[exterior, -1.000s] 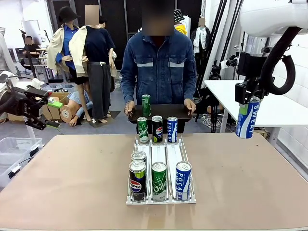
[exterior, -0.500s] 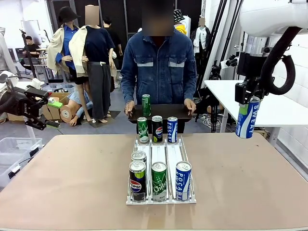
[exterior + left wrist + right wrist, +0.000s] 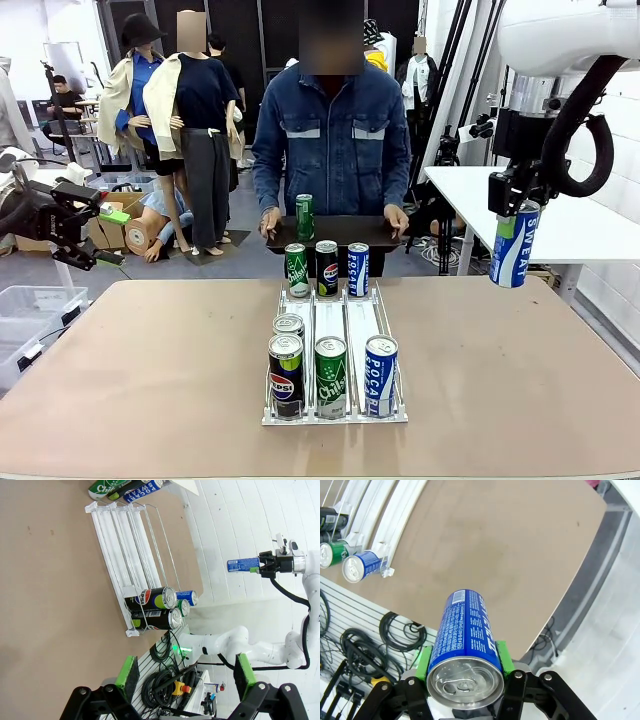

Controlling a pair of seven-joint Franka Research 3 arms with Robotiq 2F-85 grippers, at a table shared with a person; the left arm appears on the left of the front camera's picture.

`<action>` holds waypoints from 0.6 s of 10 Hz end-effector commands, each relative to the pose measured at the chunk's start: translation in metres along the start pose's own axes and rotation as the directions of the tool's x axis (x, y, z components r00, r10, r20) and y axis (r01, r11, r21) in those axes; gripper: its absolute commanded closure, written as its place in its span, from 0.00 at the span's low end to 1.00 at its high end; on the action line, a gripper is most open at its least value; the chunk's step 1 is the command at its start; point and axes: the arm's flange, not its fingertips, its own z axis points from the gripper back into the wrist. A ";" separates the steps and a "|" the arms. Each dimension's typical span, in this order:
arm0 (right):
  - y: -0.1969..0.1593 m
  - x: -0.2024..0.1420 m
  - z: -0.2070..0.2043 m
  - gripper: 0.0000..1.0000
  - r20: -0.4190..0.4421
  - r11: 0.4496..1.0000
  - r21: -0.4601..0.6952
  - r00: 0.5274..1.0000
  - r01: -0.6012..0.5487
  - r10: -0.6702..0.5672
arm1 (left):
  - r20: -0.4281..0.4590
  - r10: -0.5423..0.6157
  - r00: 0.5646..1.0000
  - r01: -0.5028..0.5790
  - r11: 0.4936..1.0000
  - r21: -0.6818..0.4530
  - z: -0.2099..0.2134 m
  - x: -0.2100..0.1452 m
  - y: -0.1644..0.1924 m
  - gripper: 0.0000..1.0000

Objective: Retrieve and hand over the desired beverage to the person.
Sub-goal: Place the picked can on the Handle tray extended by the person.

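Observation:
My right gripper (image 3: 516, 212) hangs high above the table's right edge, shut on a blue Pocari Sweat can (image 3: 513, 250) that points downward. In the right wrist view the blue can (image 3: 465, 635) sits between the green pads (image 3: 423, 661), top end toward the camera. My left gripper (image 3: 110, 237) stands open off the table's left side; in its own view its fingers (image 3: 127, 670) are spread with nothing between them. The person (image 3: 340, 140) stands at the far side, holding a dark tray (image 3: 345, 233) with a green can (image 3: 304, 217) upright on it.
A white wire rack (image 3: 335, 416) stands mid-table with three cans at its back end and several at the front: Pepsi, green and Pocari. A white side table (image 3: 570, 225) is at the right, a clear bin (image 3: 30, 310) on the floor at the left.

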 end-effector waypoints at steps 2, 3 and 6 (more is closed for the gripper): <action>0.000 0.003 0.005 1.00 0.010 1.000 -0.004 1.000 0.004 -0.004 | 0.005 -0.003 1.000 0.003 1.000 -0.001 0.001 0.000 -0.002 0.00; 0.000 0.003 0.005 1.00 0.010 1.000 -0.004 1.000 0.004 -0.004 | 0.005 -0.003 1.000 0.003 1.000 -0.001 0.001 0.000 -0.002 0.00; 0.000 0.003 0.005 1.00 0.010 1.000 -0.004 1.000 0.004 -0.004 | 0.005 -0.003 1.000 0.003 1.000 -0.001 0.001 0.000 -0.002 0.00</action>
